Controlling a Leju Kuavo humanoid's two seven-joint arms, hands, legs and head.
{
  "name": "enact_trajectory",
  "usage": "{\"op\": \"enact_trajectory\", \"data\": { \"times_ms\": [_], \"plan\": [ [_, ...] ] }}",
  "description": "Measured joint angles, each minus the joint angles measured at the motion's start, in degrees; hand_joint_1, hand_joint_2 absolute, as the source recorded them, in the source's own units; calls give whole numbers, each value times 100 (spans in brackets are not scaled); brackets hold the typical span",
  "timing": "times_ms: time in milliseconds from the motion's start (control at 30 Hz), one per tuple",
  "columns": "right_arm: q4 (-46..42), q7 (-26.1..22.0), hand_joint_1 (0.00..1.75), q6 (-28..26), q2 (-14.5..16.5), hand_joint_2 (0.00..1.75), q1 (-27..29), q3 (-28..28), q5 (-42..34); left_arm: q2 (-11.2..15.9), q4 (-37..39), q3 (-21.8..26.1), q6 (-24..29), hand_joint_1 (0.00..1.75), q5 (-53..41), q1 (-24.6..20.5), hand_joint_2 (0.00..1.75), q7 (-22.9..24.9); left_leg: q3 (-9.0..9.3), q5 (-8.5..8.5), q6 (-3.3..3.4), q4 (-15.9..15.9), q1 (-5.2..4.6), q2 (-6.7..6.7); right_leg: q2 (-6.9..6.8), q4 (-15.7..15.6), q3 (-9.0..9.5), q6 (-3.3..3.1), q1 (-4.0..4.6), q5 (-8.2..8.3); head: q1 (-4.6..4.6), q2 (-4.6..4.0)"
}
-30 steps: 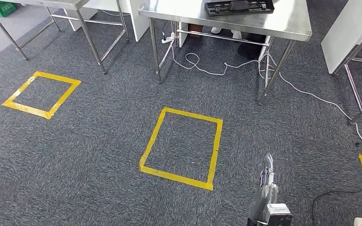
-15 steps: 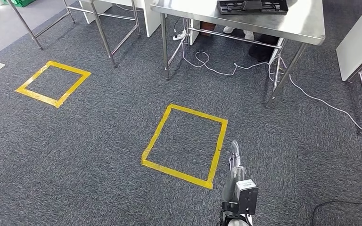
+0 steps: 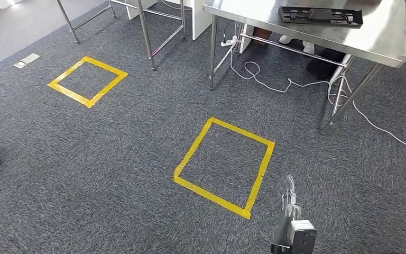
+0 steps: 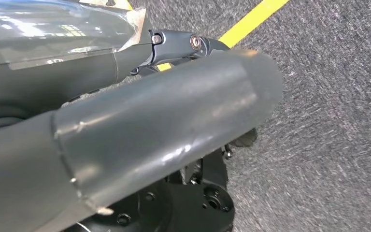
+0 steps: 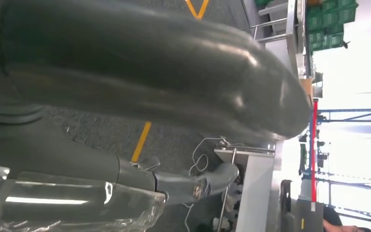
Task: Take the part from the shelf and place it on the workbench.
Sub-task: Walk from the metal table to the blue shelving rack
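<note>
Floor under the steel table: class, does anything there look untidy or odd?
Yes. A white cable lies in loose loops on the carpet under the table and trails off past its leg, where feet might catch it.

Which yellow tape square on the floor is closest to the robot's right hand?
The central square, in front of the steel table; the right hand hangs beside its near corner.

The steel workbench (image 3: 380, 39) is running off the top edge of the head view, so its far side is not showing. The black tray (image 3: 320, 16) on it is too small to make out in detail. A thick grey thumb (image 4: 164, 125) is blocking most of the left wrist view, and carpet (image 4: 333, 145) is blurring beside it.
</note>
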Motion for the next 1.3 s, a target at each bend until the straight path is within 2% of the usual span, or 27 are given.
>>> {"op": "enact_trajectory", "data": {
  "times_ms": [67,100,167,200,267,300,333,367,400,433,500,533,600,667,700,767,800,833,867,900,967,1033,1100,1133,1200,1233,1300],
  "plan": [
    [-136,2,0,42,82,0,115,-140,59,1,0,-58,-17,0,-48,6,0,16,-19,16,-77,-8,-5,-79,-6,-117,32,-73,22,66,-18,0],
    [-173,2,0,65,112,0,149,-188,76,2,0,-73,-19,0,-53,11,0,20,-33,20,-110,1,9,-77,-43,-137,51,-114,-11,91,-24,0],
    [-213,-2,0,107,165,0,185,-255,97,3,0,-85,-17,0,-53,17,0,24,-132,-133,-159,211,25,75,-121,-177,93,-214,-73,143,-39,0],
    [-222,-3,0,117,188,0,202,-281,102,4,0,-86,-15,0,-52,13,0,24,-246,-303,-177,481,36,184,-169,-190,108,-255,-101,160,-51,0],
    [-228,-4,0,122,219,0,235,-331,109,3,0,-90,-14,0,-51,7,0,24,-595,-697,-228,1256,57,310,-275,-189,101,-291,-82,163,-67,0],
    [-227,-4,0,128,228,0,245,-351,112,3,0,-90,-14,0,-46,7,0,24,-737,-806,-259,1568,77,334,-328,-187,97,-290,-78,162,-65,0],
    [-226,-4,0,139,234,0,246,-366,115,3,0,-90,-14,0,-37,10,0,24,-791,-813,-285,1698,100,355,-377,-186,93,-288,-80,161,-67,0],
    [-223,-5,0,161,239,0,242,-379,119,4,0,-90,-8,0,-20,12,0,24,-719,-711,-307,1577,125,385,-422,-185,95,-281,-86,156,-68,0],
    [-214,-11,0,188,243,0,230,-389,122,4,0,-89,2,0,7,11,0,24,-539,-541,-324,1254,150,433,-462,-182,103,-268,-95,148,-68,0],
    [-197,-20,0,214,242,0,208,-400,125,1,1,-88,15,0,38,6,0,22,-298,-375,-334,827,171,545,-499,-173,114,-244,-92,134,-71,0],
    [-138,-56,0,251,233,0,134,-416,126,-9,1,-87,47,0,98,-15,0,18,40,-198,-312,215,172,696,-560,-144,99,-165,-49,89,-63,0],
    [-97,-75,0,261,226,0,83,-420,123,-15,1,-86,63,0,123,-24,0,15,95,-191,-282,101,154,727,-591,-140,93,-120,-22,72,-49,0],
    [-7,-111,0,269,210,0,-22,-421,111,-20,0,-81,90,0,155,-29,0,15,74,-188,-195,84,100,629,-663,-155,124,-33,1,66,-15,0],
    [114,-138,0,260,187,0,-125,-417,89,-31,0,-73,115,0,176,-30,0,20,59,-138,-91,54,78,539,-601,-37,96,25,-17,-14,-8,0],
    [192,-152,0,234,171,0,-175,-414,78,-36,0,-68,135,0,192,-32,0,30,49,-109,-41,39,78,490,-516,164,6,23,-30,-129,2,0],
    [392,-178,0,126,130,0,-277,-406,74,-41,0,-60,181,0,232,-34,0,59,22,-81,16,32,72,392,-325,877,-344,-24,-48,-461,20,0],
    [507,-184,0,63,109,0,-328,-401,66,-43,0,-56,203,0,253,-33,0,74,8,-73,32,33,62,337,-281,1250,-534,-33,-46,-593,21,0],
    [626,-186,0,11,86,0,-373,-395,48,-45,0,-53,225,0,265,-32,0,86,-3,-68,40,34,48,275,-257,1498,-667,-23,-40,-653,21,0],
    [738,-185,0,-18,65,0,-418,-390,11,-47,0,-51,241,0,274,-31,0,95,-8,-63,46,36,35,211,-242,1532,-696,7,-32,-616,21,0],
    [864,-179,0,-37,43,0,-480,-387,-51,-49,0,-49,253,0,275,-31,0,105,-8,-60,48,37,25,149,-221,1348,-618,45,-27,-495,21,0],
    [1255,-146,0,-126,-25,0,-716,-397,-224,-51,1,-48,263,0,265,-32,0,127,4,-52,39,38,16,52,-97,540,-259,94,-14,-139,21,0],
    [1852,-100,0,-292,-124,0,-1036,-471,-457,-53,2,-47,262,0,223,-33,0,156,4,-40,5,40,1,-11,15,-40,-24,38,28,76,20,0],
    [2564,-61,0,-393,-231,0,-1339,-637,-755,-54,2,-48,262,0,159,-31,0,192,-11,-20,-45,33,2,-63,-1,-133,10,-49,85,122,16,0],
    [2998,5,0,-459,-283,0,-1511,-760,-899,-52,2,-49,264,0,131,-28,0,213,-27,-15,-71,45,15,-73,-35,-154,29,-98,53,149,11,0],
    [3819,242,0,-734,-375,0,-1834,-985,-1021,-42,2,-51,279,0,100,-27,0,253,-112,-117,-108,203,23,43,-116,-205,75,-196,-4,200,0,0],
    [4213,424,0,-943,-410,0,-1969,-1071,-1002,-35,2,-52,291,0,96,-30,0,268,-225,-268,-124,446,26,142,-167,-229,85,-246,-39,218,-12,0],
    [4873,744,0,-1256,-461,0,-2142,-1177,-940,-23,2,-54,315,0,96,-35,0,282,-571,-663,-168,1177,38,292,-277,-230,81,-297,-22,213,-25,0]
  ]
}}
